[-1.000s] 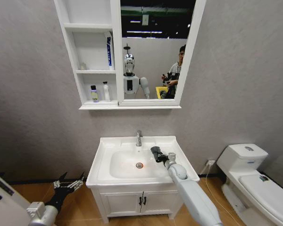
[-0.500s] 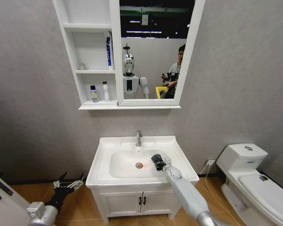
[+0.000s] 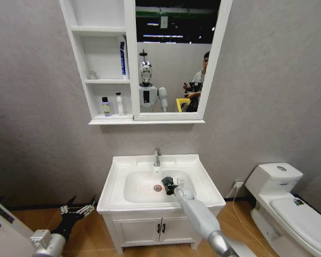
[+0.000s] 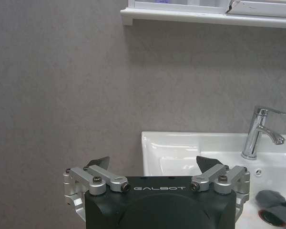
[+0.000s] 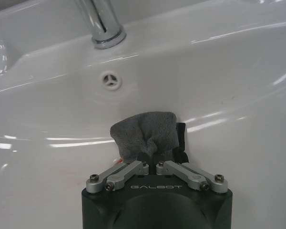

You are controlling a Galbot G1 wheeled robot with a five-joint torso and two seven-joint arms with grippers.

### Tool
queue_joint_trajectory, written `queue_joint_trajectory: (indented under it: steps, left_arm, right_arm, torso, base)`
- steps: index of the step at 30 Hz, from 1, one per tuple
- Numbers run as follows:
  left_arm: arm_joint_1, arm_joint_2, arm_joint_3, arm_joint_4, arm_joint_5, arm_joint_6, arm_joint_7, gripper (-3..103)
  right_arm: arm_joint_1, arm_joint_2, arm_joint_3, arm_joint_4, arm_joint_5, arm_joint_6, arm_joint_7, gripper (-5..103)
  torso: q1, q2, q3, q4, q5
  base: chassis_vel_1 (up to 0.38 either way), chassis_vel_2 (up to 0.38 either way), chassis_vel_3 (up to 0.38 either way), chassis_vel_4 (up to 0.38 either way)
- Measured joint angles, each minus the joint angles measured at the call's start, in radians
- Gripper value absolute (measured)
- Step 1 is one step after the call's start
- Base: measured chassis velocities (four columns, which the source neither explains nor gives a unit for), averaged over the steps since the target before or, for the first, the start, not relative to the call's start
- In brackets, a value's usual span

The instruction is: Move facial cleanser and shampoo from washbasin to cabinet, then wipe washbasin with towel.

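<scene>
Left claw [image 3: 77,210]: parked low beside the vanity, left of the washbasin [image 3: 200,171], its fingers spread wide and holding nothing; the left wrist view confirms both finger pairs apart. Above, the cabinet [image 3: 131,59] hangs on the wall; its lowest shelf carries two small bottles [image 3: 113,105] and the middle shelf a blue-and-white tube [image 3: 123,58]. Centre: the faucet [image 3: 157,157] stands at the back rim of the washbasin. Right claw [image 3: 167,186]: reached down into the bowl just beside the red-ringed drain [image 3: 158,188], fingers closed on the dark grey towel [image 5: 145,134], which bunches out past the fingertips and rests against the white ceramic below the overflow hole [image 5: 110,80]. Step in hand, as judged: wiping the bowl. To do it well, keep the towel pressed flat on the ceramic, sweep in overlapping passes across the bowl and up its sloped walls, hold the grip firm so the cloth does not slip, and steer clear of the faucet.
</scene>
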Motion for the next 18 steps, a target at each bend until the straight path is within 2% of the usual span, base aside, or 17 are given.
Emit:
queue_joint_trajectory:
  steps: [1, 6, 10, 12, 13, 15, 16, 18]
  left_arm:
    - [0.000, 0.000, 0.000, 0.000, 0.000, 0.000, 0.000, 100]
    - [0.000, 0.000, 0.000, 0.000, 0.000, 0.000, 0.000, 100]
    - [0.000, 0.000, 0.000, 0.000, 0.000, 0.000, 0.000, 100]
    - [0.000, 0.000, 0.000, 0.000, 0.000, 0.000, 0.000, 100]
    - [0.000, 0.000, 0.000, 0.000, 0.000, 0.000, 0.000, 100]
    - [0.000, 0.000, 0.000, 0.000, 0.000, 0.000, 0.000, 100]
    - [0.000, 0.000, 0.000, 0.000, 0.000, 0.000, 0.000, 100]
    - [0.000, 0.000, 0.000, 0.000, 0.000, 0.000, 0.000, 100]
  right_arm:
    - [0.000, 0.000, 0.000, 0.000, 0.000, 0.000, 0.000, 2]
    - [0.003, 0.086, -0.008, -0.020, 0.100, -0.008, 0.006, 2]
    - [-0.001, 0.106, -0.009, -0.015, 0.108, -0.011, 0.008, 2]
    - [-0.001, 0.106, -0.005, -0.033, 0.015, 0.001, 0.016, 2]
    - [-0.001, 0.106, -0.005, -0.033, 0.015, 0.001, 0.016, 2]
    - [-0.002, 0.070, 0.011, -0.044, -0.071, 0.015, 0.046, 2]
    - [-0.002, 0.070, 0.011, -0.044, -0.071, 0.015, 0.046, 2]
    - [-0.018, 0.014, 0.029, -0.023, -0.169, 0.045, 0.086, 2]
  torso:
    - [0.000, 0.000, 0.000, 0.0000, 0.0000]
    - [0.000, 0.000, 0.000, 0.0001, -0.0001]
    - [0.000, 0.000, 0.000, 0.0003, 0.0000]
    - [0.000, 0.000, 0.000, 0.0005, 0.0002]
    - [0.000, 0.000, 0.000, 0.0005, 0.0002]
    - [0.000, 0.000, 0.000, 0.0004, 0.0001]
    - [0.000, 0.000, 0.000, 0.0004, 0.0001]
    - [0.000, 0.000, 0.000, -0.0003, 0.0002]
  base:
    - [0.000, 0.000, 0.000, 0.000]
    - [0.000, 0.000, 0.000, 0.000]
    - [0.000, 0.000, 0.000, 0.000]
    - [0.000, 0.000, 0.000, 0.000]
    - [0.000, 0.000, 0.000, 0.000]
    - [0.000, 0.000, 0.000, 0.000]
    - [0.000, 0.000, 0.000, 0.000]
    - [0.000, 0.000, 0.000, 0.000]
